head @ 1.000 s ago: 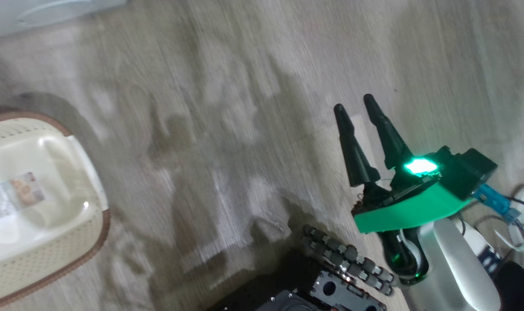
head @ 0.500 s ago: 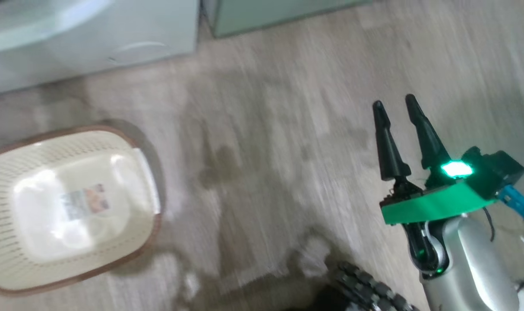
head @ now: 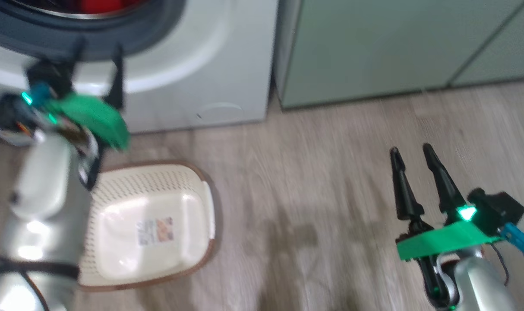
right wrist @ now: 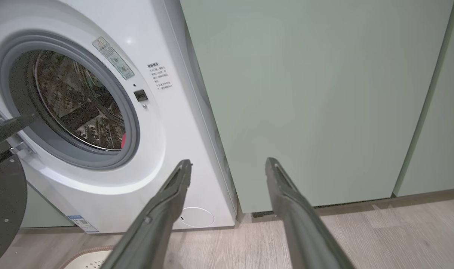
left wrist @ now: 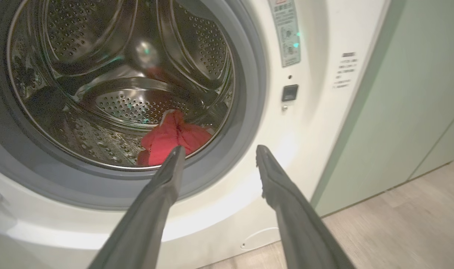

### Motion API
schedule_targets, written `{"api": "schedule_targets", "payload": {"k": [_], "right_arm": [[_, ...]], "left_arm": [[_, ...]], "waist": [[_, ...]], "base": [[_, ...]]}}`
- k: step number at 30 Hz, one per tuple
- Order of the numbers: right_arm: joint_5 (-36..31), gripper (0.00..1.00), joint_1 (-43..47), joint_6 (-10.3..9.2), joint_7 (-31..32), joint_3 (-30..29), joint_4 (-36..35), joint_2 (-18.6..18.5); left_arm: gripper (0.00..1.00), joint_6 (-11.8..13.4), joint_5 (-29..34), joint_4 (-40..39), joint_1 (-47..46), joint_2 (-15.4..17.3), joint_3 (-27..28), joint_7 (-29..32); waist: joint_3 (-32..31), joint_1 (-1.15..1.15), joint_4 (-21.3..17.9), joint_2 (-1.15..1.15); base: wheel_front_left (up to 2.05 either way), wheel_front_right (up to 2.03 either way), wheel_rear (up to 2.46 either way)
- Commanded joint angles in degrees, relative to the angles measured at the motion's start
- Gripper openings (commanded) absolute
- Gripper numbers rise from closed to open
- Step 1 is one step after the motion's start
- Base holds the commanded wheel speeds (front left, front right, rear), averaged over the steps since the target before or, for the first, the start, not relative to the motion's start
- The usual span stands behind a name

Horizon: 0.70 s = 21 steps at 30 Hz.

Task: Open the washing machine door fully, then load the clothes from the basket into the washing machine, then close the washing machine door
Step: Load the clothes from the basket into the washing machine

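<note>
The washing machine (left wrist: 316, 123) stands with its mouth uncovered, and the red clothes (left wrist: 173, 136) lie low at the front of the steel drum. My left gripper (left wrist: 219, 149) hangs open and empty just outside the grey gasket, fingers toward the drum; in the head view this left gripper (head: 98, 45) is below the opening. The cream basket (head: 158, 190) sits on the floor in front of the machine, only a sticker on its bottom. The washing machine door (right wrist: 4, 198) shows as a dark round edge swung out at the left. My right gripper (head: 411, 150) is open over bare floor.
Pale green cabinets (right wrist: 316, 93) stand directly right of the washer. Wood-look floor (head: 314, 172) stretches between the basket and my right arm. The basket's rim (right wrist: 86, 251) peeks in at the bottom of the right wrist view.
The head camera has swung up and round: the basket slid right in the picture, and the washer, cabinets and my left arm came into view. My right gripper stays open.
</note>
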Motion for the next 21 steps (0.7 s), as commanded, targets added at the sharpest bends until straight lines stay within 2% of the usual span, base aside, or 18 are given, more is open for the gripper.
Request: {"api": "schedule_targets", "payload": {"k": [1, 8, 21], "right_arm": [[-0.57, 1.0, 0.29, 0.0, -0.54, 0.69, -1.64, -0.53], [-1.13, 1.0, 3.54, 0.0, -0.54, -0.1, -1.35, -0.53], [-0.68, 1.0, 6.73, 0.0, -0.54, -0.04, -1.29, -0.53]], "left_arm": [[1.0, -0.27, -0.29, -2.78, 0.71, 0.75, 1.84, -0.3], [1.0, 1.65, 1.25, -12.19, 13.95, -4.12, 4.08, -0.3], [1.0, 6.29, 2.98, -24.77, 31.58, -8.77, 7.0, -0.3]], "waist": [[-5.44, 0.01, 4.27, -0.01], [-11.71, 0.01, 7.53, -0.01], [-16.45, 0.01, 9.33, -0.01]], "base": [[0.0, 0.0, 0.0], [0.0, 0.0, 0.0], [0.0, 0.0, 0.0]]}}
